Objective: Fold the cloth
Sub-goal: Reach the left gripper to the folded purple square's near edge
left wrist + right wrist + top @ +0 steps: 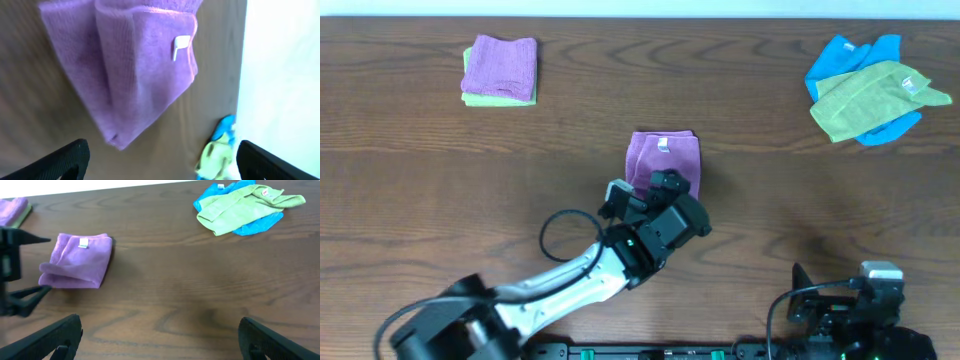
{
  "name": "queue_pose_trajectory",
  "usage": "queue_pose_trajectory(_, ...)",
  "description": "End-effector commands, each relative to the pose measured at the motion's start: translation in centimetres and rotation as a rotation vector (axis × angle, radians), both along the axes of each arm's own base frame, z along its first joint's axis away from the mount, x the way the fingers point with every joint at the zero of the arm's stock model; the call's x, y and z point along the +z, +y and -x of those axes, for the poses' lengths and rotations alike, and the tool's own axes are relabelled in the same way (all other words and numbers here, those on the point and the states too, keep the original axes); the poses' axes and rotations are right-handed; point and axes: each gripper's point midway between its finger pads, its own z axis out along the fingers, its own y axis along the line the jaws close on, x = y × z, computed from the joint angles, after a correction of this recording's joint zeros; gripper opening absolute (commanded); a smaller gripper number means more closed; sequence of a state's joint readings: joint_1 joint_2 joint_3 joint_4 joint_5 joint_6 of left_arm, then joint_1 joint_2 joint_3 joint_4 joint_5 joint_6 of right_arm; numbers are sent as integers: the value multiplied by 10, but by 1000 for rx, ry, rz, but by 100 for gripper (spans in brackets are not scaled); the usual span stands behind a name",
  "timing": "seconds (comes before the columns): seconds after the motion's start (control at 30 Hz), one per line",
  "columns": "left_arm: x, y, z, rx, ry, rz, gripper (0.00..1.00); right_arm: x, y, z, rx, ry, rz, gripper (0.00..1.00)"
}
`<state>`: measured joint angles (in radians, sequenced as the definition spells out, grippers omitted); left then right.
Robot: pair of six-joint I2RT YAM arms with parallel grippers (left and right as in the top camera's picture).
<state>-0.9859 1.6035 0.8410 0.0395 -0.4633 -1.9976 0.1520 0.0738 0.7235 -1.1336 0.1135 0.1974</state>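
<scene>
cloth [663, 158] folded, left pincer [643, 190] wide open, empty, seemingly over its near edge

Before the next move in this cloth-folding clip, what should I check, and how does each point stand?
1. The cloth lies folded, white tag up: ok.
2. Layers flush: not ok, one layer juts out in the left wrist view.
3. The left gripper open, empty: ok.
4. The right gripper open, empty, away from the cloth: ok.
5. The folded stack and blue-green pile apart from the cloth: ok.
</scene>
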Motion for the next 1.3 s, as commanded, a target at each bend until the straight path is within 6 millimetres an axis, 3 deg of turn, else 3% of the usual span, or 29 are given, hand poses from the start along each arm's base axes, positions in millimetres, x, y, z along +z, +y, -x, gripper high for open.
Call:
queue_pose_trajectory(0.0,-23,11,-15,124,-12,9,95,0,-3,0,-13,-2,15,99)
queue_pose_trajectory(0.13,-43,3,-16,102,21,15,95,0,-3,0,-13,-2,15,99)
queue_pose_trajectory(0.23,-45,6,-6,87,43,-28,95,0,-3,0,-13,-2,15,99)
queue_pose_trajectory(0.43,-76,8,23,7,194,-100,95,0,-3,0,-13,-2,15,99)
queue_pose_trajectory(0.63,-96,11,9,43,188,-98,95,0,-3,0,-13,-2,15,99)
queue_pose_trajectory(0.8,-109,28,-1,90,213,-122,95,0,-3,0,-13,-3,15,99)
queue_pose_trajectory(1.03,-114,44,-13,138,236,-113,95,0,-3,0,-13,-2,15,99)
queue_pose_trajectory(1.27,-133,43,-21,145,247,-85,95,0,-3,0,-13,-2,15,99)
